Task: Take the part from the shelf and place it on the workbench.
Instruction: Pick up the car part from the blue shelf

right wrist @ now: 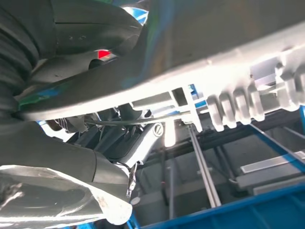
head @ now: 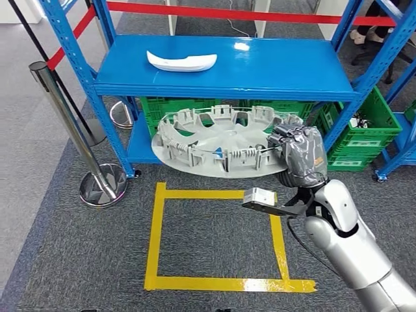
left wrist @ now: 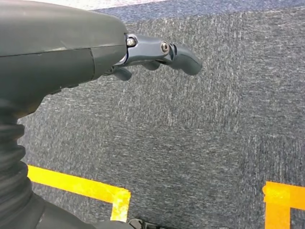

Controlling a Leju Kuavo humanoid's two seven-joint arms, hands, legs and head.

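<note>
Grey carpet with yellow tape square [head: 162, 234], right hand [head: 300, 156] gripping grey wheel cover [head: 216, 140] before blue shelf [head: 225, 71]; left hand [left wrist: 72, 52] empty, fingers loosely extended.

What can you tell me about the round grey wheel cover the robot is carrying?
The wheel cover is a large round disc of light grey plastic, seen inner side up: a ring of clips and ribs stands around its rim, with cut-out openings nearer the middle and a thin wire ring running through the clips. It lies roughly flat, slightly tilted, in the air in front of the blue shelf, above the carpet. The right hand grips its right edge; nothing else touches it.
</note>
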